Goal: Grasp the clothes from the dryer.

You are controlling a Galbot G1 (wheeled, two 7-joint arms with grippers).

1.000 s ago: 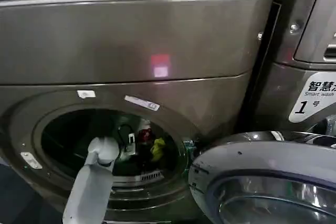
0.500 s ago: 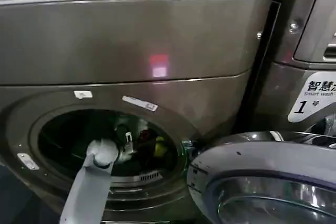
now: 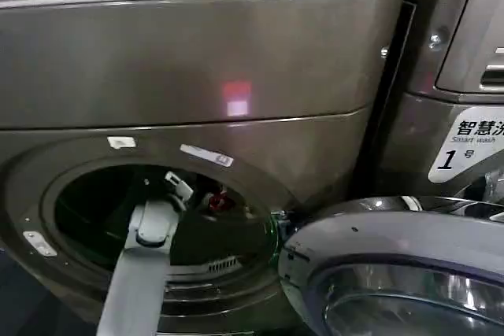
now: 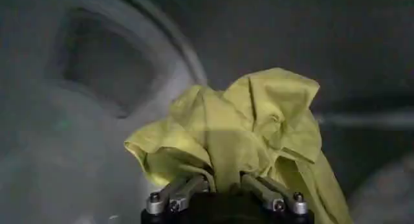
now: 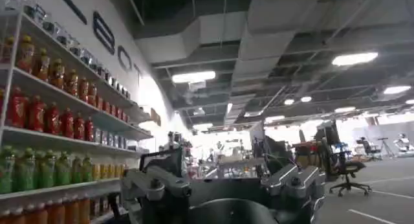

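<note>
Left claw (image 3: 183,187): inside the round opening of the dryer (image 3: 197,60), at the end of the grey left arm (image 3: 142,273) reaching up from below; fingers (image 4: 187,186) clamped on the clothes.
Clothes (image 4: 239,128): bunched yellow-green fabric gripped at the claw tips, rising just beyond them, with the dim drum wall behind; from the head view, a red patch (image 3: 219,201) just right of the claw.
Dryer: bronze-grey, porthole open; glass door (image 3: 394,273) swung out, well to the right of the claw.
Neighbouring machine (image 3: 465,76): farther right, bearing a white sticker (image 3: 465,145) marked 1.
Right claw (image 5: 226,186): away from the dryer, facing an open room with shelves of bottles (image 5: 45,115); open or closed, cannot tell.
</note>
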